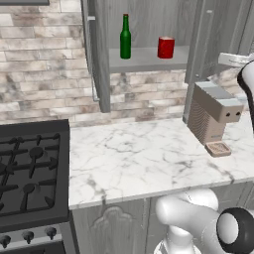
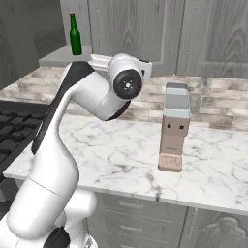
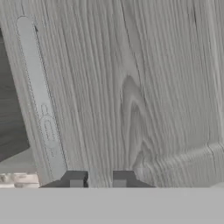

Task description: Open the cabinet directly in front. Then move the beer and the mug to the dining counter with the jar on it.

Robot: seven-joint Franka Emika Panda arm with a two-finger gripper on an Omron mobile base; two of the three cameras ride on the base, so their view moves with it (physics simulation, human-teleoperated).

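- The cabinet (image 1: pixel 149 30) is open on its left side, that door swung wide; the right door (image 3: pixel 144 87) sits right ahead of the fingers, its wood grain close up in the hand view.
- The marble worktop (image 1: pixel 139 158) lies well below the fingers, with a coffee machine (image 1: pixel 213 116) standing on it.
- The slim bar handle (image 3: pixel 41 100) runs up just off to the left of the fingertips, and it is not between them!
- The beer (image 1: pixel 125 37) and the red mug (image 1: pixel 165 47) wait on the open shelf, well apart from the fingers, beyond the handle's side of the door.
- The gripper (image 3: pixel 98 179) shows its two dark tips close together, a narrow gap, nothing in it.
- The risk as I see it: the jaws have pinched beside the bar, so a pull would slip off and the door wouldn't budge.
- A wide swing towards the shelf could tip the tall bottle.
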